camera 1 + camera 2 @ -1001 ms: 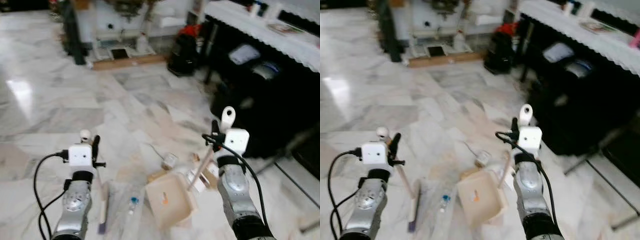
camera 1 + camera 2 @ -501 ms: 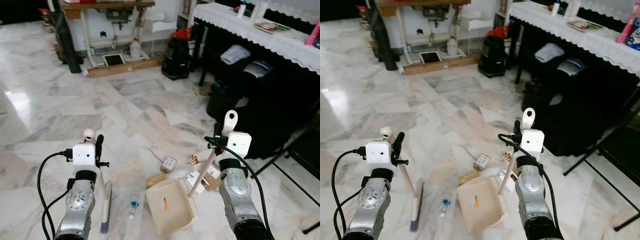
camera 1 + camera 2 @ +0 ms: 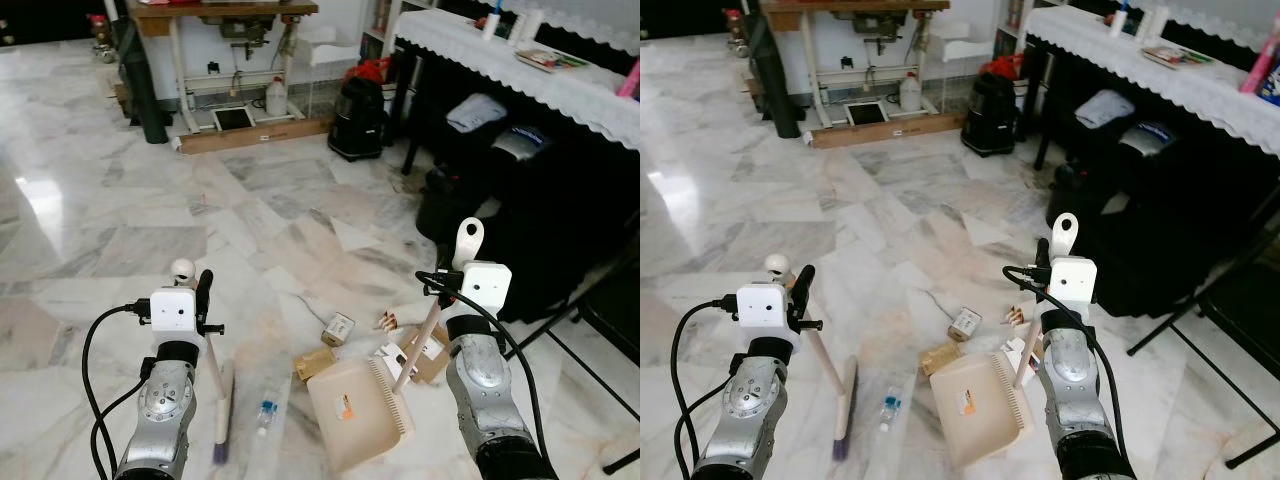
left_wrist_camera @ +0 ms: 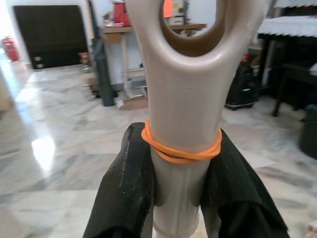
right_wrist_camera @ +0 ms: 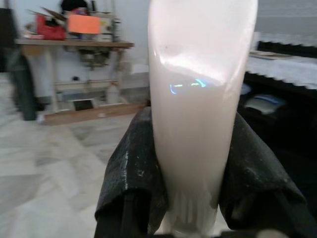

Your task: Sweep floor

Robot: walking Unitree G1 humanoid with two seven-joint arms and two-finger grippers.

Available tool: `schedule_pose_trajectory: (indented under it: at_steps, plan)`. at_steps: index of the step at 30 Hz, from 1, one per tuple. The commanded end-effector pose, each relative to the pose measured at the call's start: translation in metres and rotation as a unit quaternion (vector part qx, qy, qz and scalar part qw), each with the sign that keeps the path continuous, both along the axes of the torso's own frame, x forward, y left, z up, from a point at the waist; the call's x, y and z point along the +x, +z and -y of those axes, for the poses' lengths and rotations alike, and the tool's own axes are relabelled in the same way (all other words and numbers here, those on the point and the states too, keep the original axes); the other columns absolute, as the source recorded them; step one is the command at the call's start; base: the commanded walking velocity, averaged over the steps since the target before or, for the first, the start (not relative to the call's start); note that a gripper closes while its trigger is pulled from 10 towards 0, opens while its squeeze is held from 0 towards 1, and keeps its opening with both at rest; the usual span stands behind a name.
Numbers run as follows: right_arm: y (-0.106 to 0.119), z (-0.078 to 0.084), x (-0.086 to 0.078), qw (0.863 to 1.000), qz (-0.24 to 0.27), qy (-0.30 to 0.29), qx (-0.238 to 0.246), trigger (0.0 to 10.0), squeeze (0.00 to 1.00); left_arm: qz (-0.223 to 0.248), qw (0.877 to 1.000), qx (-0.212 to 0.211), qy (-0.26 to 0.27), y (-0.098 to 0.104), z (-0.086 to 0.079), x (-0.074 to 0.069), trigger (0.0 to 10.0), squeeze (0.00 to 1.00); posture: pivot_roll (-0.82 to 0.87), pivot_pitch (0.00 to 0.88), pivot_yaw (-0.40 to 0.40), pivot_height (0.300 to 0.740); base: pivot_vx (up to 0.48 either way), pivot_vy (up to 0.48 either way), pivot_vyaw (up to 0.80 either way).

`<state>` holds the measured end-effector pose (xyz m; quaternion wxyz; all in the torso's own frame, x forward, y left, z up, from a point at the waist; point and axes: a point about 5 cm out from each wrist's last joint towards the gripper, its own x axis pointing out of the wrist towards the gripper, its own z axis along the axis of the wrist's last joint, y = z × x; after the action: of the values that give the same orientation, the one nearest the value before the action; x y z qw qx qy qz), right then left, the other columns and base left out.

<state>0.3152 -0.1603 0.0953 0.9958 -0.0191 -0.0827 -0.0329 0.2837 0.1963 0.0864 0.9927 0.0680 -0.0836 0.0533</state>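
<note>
My left gripper [image 3: 203,298] is shut on the beige handle of a broom [image 3: 222,420], whose brush head rests on the marble floor at lower left. In the left wrist view its fingers [image 4: 130,188] clamp the handle just below an orange rubber band [image 4: 181,148]. The right gripper [image 3: 441,287] is shut on the slanted handle of a beige dustpan [image 3: 358,415], which lies flat on the floor. Two black fingers [image 5: 131,173] squeeze that handle in the right wrist view. Litter lies around the pan: a small carton [image 3: 338,328], a brown box [image 3: 316,362], a tiny bottle [image 3: 266,412] and white packets [image 3: 420,350].
A black table with a white lace cloth [image 3: 560,80] runs along the right, with dark bags [image 3: 470,200] under it. A black vacuum [image 3: 358,105] and a sewing table [image 3: 225,10] stand at the back. Thin black chair legs [image 3: 585,335] cross the floor at right. Open marble floor spreads to the left.
The view was blurred and has steadied, shifting slightly. Both grippers keep their hold. The dustpan has edged a little to the right, closer to the white packets.
</note>
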Motion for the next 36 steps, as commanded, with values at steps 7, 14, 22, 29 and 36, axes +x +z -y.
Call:
schedule_pose_trajectory:
  at_steps: [7, 14, 22, 29, 36]
  plan:
    - [0.0133, 0.0033, 0.0032, 0.999, 0.034, -0.006, 0.001, 10.0, 0.0, 0.021, 1.0, 0.004, -0.005, 0.0095, 0.003, 0.0037, 10.0, 0.0, 0.11, 0.0, -0.05, 0.74, 0.0, 0.109, 0.0]
    - [0.0134, 0.003, 0.0032, 0.999, 0.034, -0.007, 0.001, 10.0, 0.0, 0.024, 1.0, 0.008, -0.007, 0.0103, 0.0032, 0.0037, 10.0, 0.0, 0.11, 0.0, -0.05, 0.74, 0.0, 0.0, 0.0]
    - [0.0136, 0.0024, 0.0034, 0.999, 0.035, -0.006, 0.003, 10.0, 0.0, 0.024, 1.0, 0.009, -0.009, 0.0112, 0.0032, 0.0038, 10.0, 0.0, 0.11, 0.0, -0.048, 0.74, 0.0, 0.0, 0.0]
    - [0.0148, -0.0003, 0.0033, 0.999, 0.04, 0.003, -0.014, 10.0, 0.0, 0.02, 1.0, 0.011, -0.009, 0.0104, 0.0034, 0.0049, 10.0, 0.0, 0.11, 0.0, -0.048, 0.74, 0.112, 0.0, 0.16]
    - [0.0143, 0.0026, 0.0035, 0.999, 0.037, -0.007, -0.006, 10.0, 0.0, 0.017, 1.0, 0.013, -0.009, 0.0096, 0.0038, 0.0049, 10.0, 0.0, 0.11, 0.0, -0.049, 0.74, 0.314, 0.0, 0.42]
